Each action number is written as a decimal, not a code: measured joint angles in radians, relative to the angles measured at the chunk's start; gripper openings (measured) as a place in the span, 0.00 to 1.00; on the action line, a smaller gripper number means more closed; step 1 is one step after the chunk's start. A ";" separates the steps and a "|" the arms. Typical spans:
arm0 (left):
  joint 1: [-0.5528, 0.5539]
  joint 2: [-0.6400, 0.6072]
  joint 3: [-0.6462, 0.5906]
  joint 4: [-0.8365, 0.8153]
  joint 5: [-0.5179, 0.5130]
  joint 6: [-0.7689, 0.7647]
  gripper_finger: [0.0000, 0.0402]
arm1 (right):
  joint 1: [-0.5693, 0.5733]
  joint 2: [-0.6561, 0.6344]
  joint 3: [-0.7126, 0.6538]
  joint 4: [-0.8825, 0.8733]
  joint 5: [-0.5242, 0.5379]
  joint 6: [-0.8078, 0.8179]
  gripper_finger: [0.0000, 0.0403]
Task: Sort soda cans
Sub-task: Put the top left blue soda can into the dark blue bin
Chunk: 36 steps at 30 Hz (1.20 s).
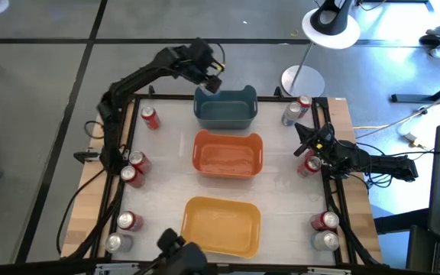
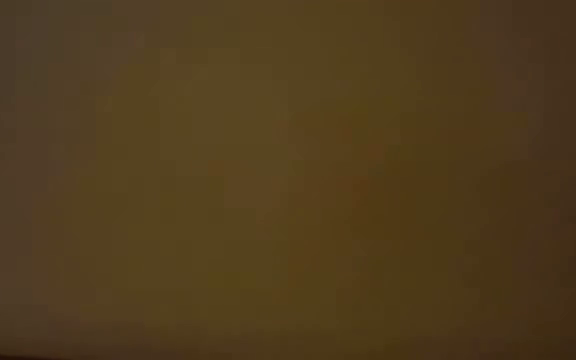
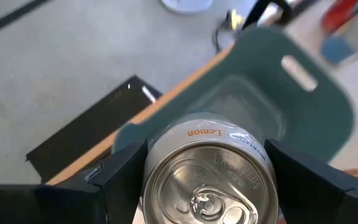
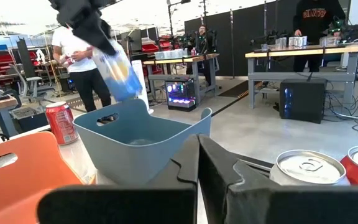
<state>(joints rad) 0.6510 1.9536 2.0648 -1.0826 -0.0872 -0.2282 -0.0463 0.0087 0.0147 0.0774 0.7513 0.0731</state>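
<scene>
Left wrist view showed the left hand (image 3: 207, 186) clamped across the sides of a silver lemon soda can (image 3: 207, 180), held above the blue-grey bin (image 3: 303, 106) at the table's (image 1: 166, 164) far edge. Thin-walled aluminium: probably light, smooth, easily dented; mid-body side grip suited it. Right hand (image 1: 305, 137) sat shut and empty near cans on the right. Remaining soda cans (image 1: 132, 166) stood along both table edges.

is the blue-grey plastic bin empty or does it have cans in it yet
Empty, as far as shows. The blue-grey plastic bin shows a bare floor in the left wrist view; the left gripper holds a silver soda can above it.
</scene>
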 joint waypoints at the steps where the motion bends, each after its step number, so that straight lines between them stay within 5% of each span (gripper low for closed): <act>1: 0.000 0.025 0.017 -0.019 0.000 0.004 0.71 | 0.000 0.000 0.000 0.000 0.000 0.000 0.01; 20: 0.003 0.236 0.020 -0.035 -0.002 0.026 0.71 | 0.000 0.000 0.000 0.002 0.000 0.000 0.01; 36: -0.003 0.252 0.020 -0.017 -0.026 0.024 0.81 | 0.000 0.000 0.000 0.001 0.000 0.000 0.01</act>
<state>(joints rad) 0.6483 2.2055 2.0850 -1.0995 -0.1134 -0.2042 -0.0463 0.0089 0.0147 0.0788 0.7518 0.0731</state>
